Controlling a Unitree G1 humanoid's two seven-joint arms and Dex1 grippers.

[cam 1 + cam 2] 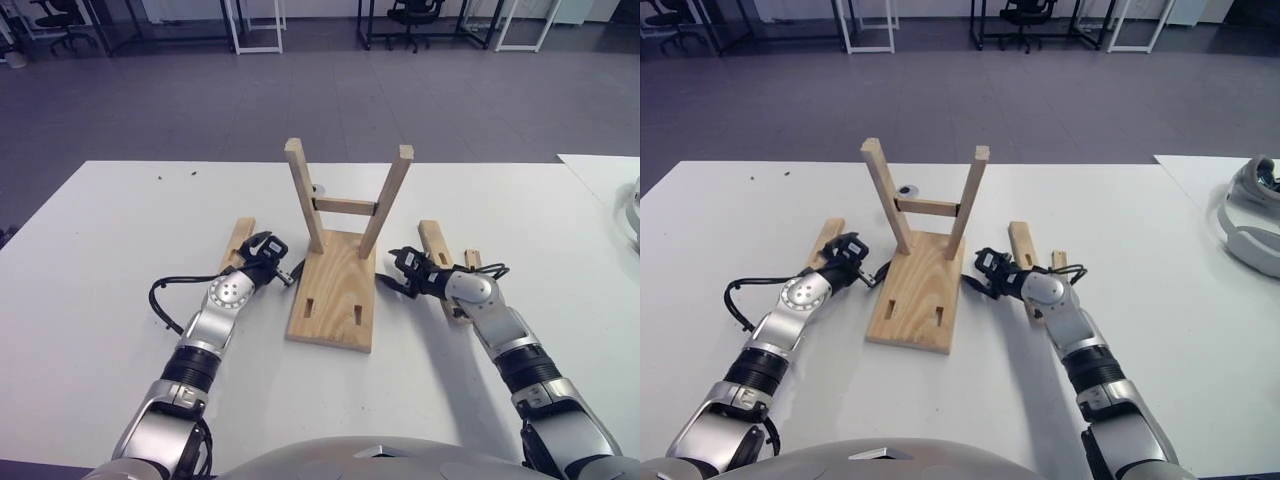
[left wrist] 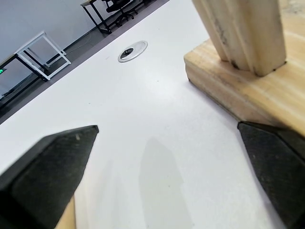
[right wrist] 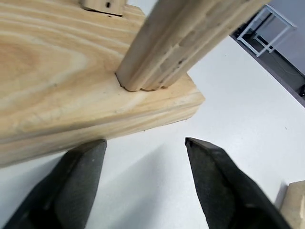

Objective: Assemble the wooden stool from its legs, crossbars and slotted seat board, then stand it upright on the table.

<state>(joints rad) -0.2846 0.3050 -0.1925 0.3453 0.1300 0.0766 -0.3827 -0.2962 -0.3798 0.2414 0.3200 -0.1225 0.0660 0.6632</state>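
Table [image 1: 100, 250]: one seat board [image 1: 335, 312], two fitted legs [image 1: 302, 195].

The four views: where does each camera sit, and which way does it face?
Left eye view: on the head, facing forward and down at the table; left gripper and right gripper flank the board.
Right eye view: same head, same scene.
Left wrist view: on the left wrist, looking past its open fingers at the board's corner and a leg.
Right wrist view: on the right wrist, past its open fingers at the board's opposite side and other leg.
Shared: all show the board.
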